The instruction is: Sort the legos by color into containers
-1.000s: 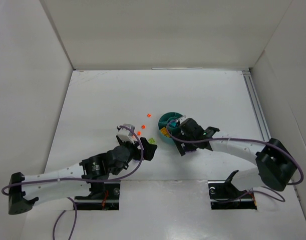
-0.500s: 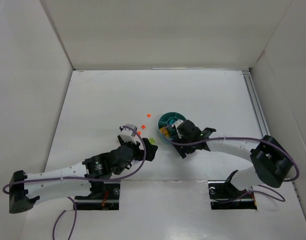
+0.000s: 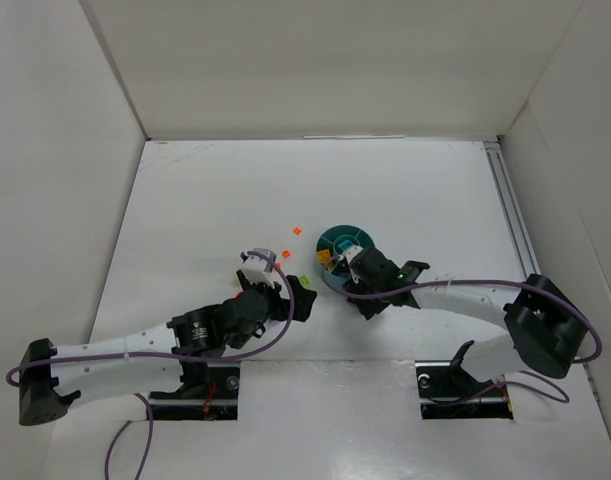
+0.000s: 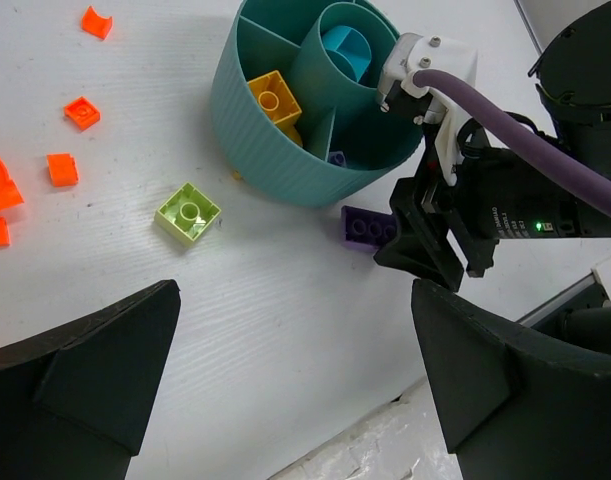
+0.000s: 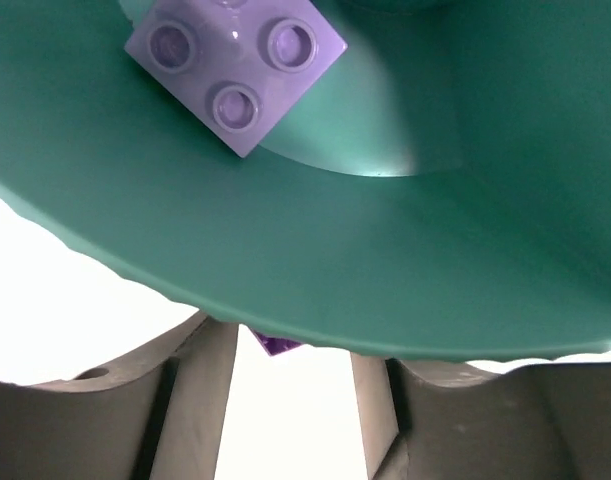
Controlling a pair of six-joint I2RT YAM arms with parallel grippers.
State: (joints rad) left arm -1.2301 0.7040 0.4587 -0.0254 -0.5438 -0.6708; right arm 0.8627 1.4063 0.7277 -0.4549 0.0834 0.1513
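The round teal dish holds a yellow brick, a teal piece in its centre cup and a pale purple brick. A dark purple brick lies on the table against the dish's near side. My right gripper is low beside it; in the right wrist view its fingers stand partly closed. Their tips are hidden under the dish rim, and a corner of the dark purple brick shows between them. My left gripper hovers wide open, holding nothing. A lime green brick lies ahead of it.
Several orange pieces lie scattered on the table left of the dish, also seen as orange pieces from above. White walls enclose the table on three sides. A rail runs along the right edge.
My right gripper has moved left and down at the dish's near side, and its jaws have narrowed. The left arm has shifted only slightly.
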